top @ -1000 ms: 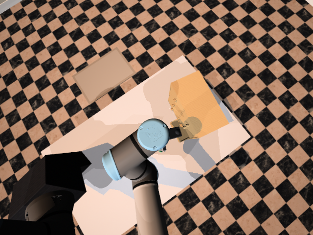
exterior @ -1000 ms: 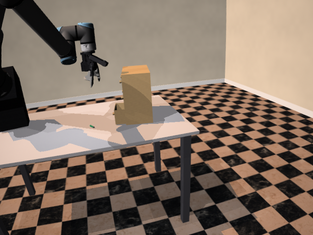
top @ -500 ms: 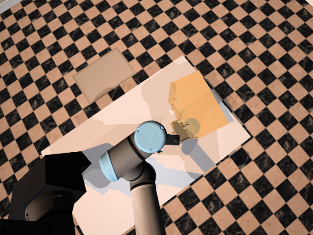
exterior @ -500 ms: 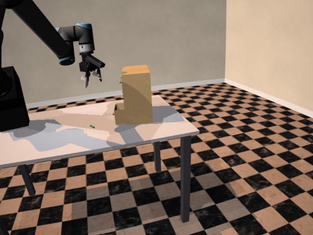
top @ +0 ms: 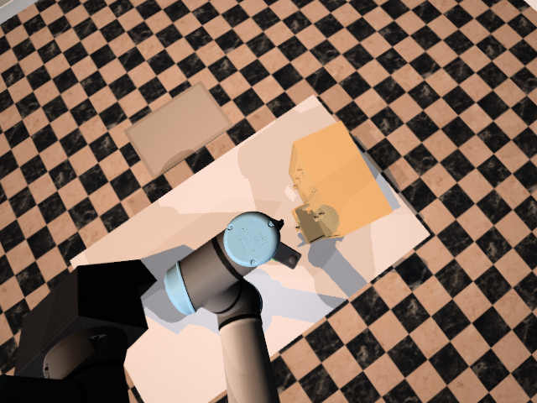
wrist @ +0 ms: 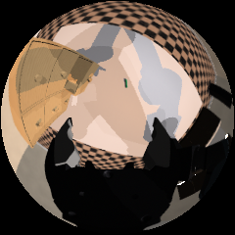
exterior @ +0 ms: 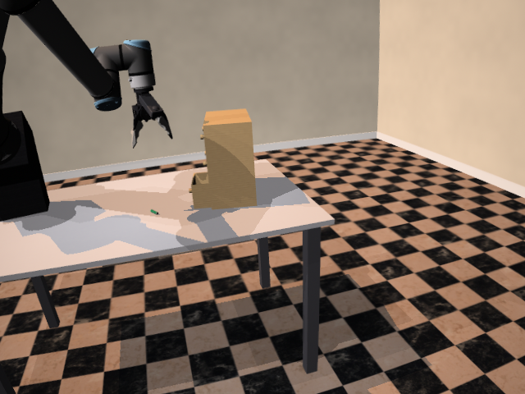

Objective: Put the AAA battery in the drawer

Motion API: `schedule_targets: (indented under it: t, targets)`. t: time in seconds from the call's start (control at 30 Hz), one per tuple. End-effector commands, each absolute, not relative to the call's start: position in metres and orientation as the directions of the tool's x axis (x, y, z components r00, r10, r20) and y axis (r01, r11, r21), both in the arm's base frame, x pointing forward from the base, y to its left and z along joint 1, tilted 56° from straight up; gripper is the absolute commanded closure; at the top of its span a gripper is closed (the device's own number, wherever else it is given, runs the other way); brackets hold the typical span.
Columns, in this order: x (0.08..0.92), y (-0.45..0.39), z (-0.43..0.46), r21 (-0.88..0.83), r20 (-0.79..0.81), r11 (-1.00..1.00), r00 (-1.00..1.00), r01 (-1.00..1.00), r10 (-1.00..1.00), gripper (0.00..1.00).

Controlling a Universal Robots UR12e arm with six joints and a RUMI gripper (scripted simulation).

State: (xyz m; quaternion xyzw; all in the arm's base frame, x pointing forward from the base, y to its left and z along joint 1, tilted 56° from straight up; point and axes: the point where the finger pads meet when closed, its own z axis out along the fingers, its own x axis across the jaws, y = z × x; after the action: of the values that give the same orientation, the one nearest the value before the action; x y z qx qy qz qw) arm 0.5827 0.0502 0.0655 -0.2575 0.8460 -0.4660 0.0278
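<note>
Top looks steeply down; exterior faces table (exterior: pixel 271 229) sidelong, far; wrist close; all share chest (top: pixel 342 173).

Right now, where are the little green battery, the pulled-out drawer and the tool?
green battery (exterior: pixel 154 211), exterior view, its middle.
pulled-out drawer (exterior: pixel 201 180), exterior view, its side wall.
tool (exterior: pixel 152 135), exterior view, between its open fingertips.

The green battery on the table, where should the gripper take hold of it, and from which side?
Grip the battery across its middle, coming straight down from above. It lies flat on the table, apart from the chest, so only its round sides are free. Turn the open gripper so the fingers close across the short width, not end to end.
</note>
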Motion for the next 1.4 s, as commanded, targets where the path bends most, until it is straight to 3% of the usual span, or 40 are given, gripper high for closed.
schedule_targets:
  t: [0.0,0.07,0.53,0.63,1.0,1.37]
  targets:
    - [0.576,0.048,0.065,-0.826,0.046,0.511,-0.931,-0.239,-0.363,0.0]
    - [0.576,0.048,0.065,-0.826,0.046,0.511,-0.931,-0.239,-0.363,0.0]
    - [0.553,0.041,0.059,-0.695,-0.448,0.626,-0.894,0.353,0.007,0.0]
    - [0.551,0.04,0.058,-0.674,-0.479,0.625,-0.877,0.393,0.035,0.0]
    - [0.535,0.038,0.05,-0.387,-0.731,0.543,-0.607,0.745,0.312,0.0]
    - [0.525,0.037,0.044,-0.136,-0.816,0.416,-0.34,0.899,0.468,0.0]
